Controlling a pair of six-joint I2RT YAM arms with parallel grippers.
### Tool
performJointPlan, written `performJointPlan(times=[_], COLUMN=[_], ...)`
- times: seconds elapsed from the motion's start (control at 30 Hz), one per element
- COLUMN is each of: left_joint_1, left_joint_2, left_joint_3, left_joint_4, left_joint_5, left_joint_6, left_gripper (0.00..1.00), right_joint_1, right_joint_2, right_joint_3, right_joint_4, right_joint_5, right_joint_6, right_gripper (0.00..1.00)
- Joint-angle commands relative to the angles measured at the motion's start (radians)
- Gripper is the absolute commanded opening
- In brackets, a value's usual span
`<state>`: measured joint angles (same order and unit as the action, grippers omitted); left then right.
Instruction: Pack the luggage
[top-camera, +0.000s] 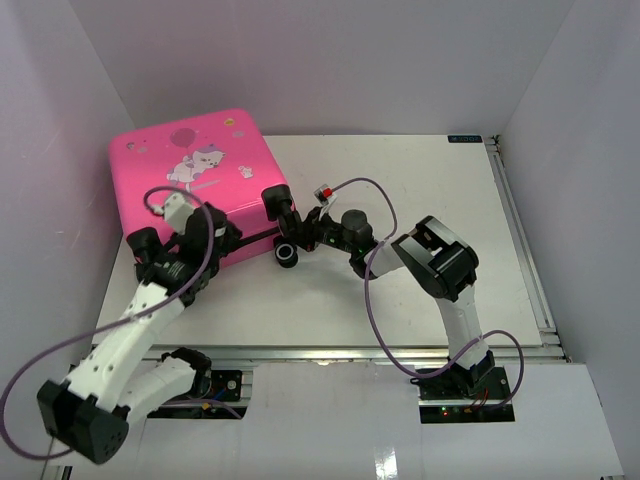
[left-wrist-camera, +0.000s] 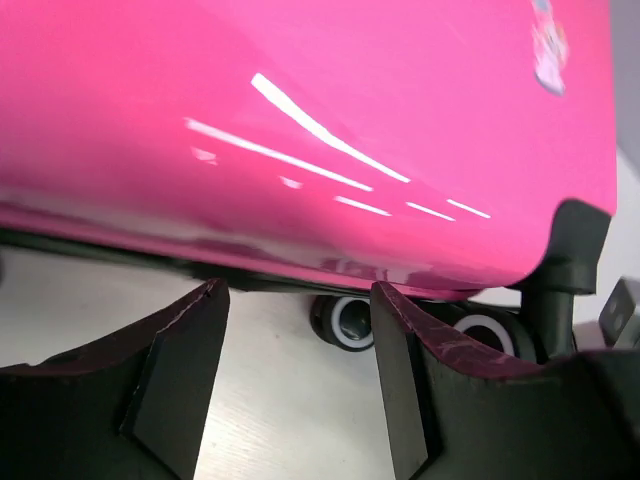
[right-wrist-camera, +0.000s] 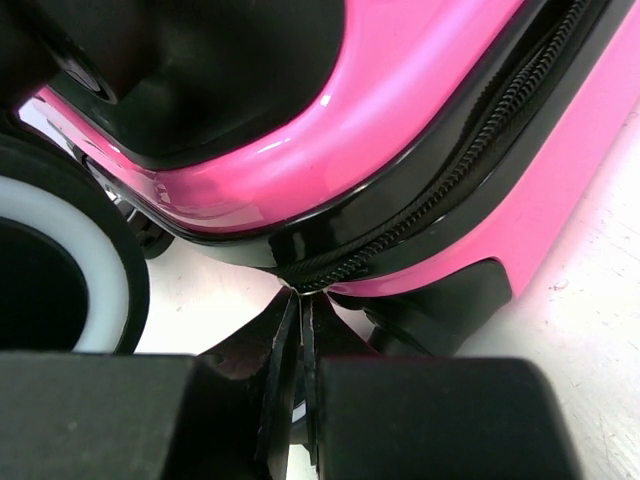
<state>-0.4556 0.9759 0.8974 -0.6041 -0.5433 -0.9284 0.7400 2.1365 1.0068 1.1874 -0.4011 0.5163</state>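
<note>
Luggage is lying closed and flat at the tabletop's far left. I am setting my right gripper, pinched shut, at its zipper, probably to work it. My left gripper is gaping wide and empty beside the near edge, likely to steady it.

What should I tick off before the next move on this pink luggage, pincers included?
1. Luggage lies flat on the table, shell closed: ok.
2. Left pincer open, empty, at the luggage's edge: ok.
3. Right pincer shut against the zipper, beside a wheel: ok.
4. Zipper pull actually gripped: cannot tell.
</note>
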Motion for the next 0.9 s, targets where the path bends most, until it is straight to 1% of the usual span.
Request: performJointPlan(times=[0.0, 0.17, 0.27, 0.33, 0.4, 0.53, 0.73, 0.87], left_joint_1=[-0.117, -0.219, -0.261, -0.274, -0.284, -0.308, -0.363, -0.397], left_joint_2=[0.148, 0.213, 0.252, 0.272, 0.289, 0.314, 0.374, 0.375], left_joint_3=[0.055, 0.149, 0.215, 0.251, 0.272, 0.316, 0.406, 0.430], left_joint_4=[0.068, 0.067, 0.054, 0.023, 0.002, -0.017, -0.016, -0.025], left_joint_5=[0.081, 0.009, -0.005, -0.041, -0.060, -0.072, -0.094, -0.119], left_joint_6=[0.110, 0.115, 0.119, 0.108, 0.106, 0.100, 0.134, 0.124], left_gripper=[0.74, 0.79, 0.81, 0.86, 0.88, 0.88, 0.88, 0.88], right_joint_1=[0.039, 0.038, 0.038, 0.038, 0.038, 0.035, 0.032, 0.025], right_joint_2=[0.039, 0.054, 0.057, 0.057, 0.057, 0.060, 0.085, 0.106], right_joint_3=[0.062, 0.079, 0.081, 0.081, 0.081, 0.082, 0.105, 0.116], right_joint_4=[-0.039, -0.053, -0.055, -0.055, -0.057, -0.057, -0.061, -0.069], right_joint_5=[-0.040, -0.056, -0.060, -0.064, -0.067, -0.070, -0.081, -0.083], right_joint_6=[-0.027, -0.039, -0.039, -0.041, -0.046, -0.047, -0.044, -0.043], right_gripper=[0.08, 0.08, 0.08, 0.08, 0.08, 0.08, 0.08, 0.08])
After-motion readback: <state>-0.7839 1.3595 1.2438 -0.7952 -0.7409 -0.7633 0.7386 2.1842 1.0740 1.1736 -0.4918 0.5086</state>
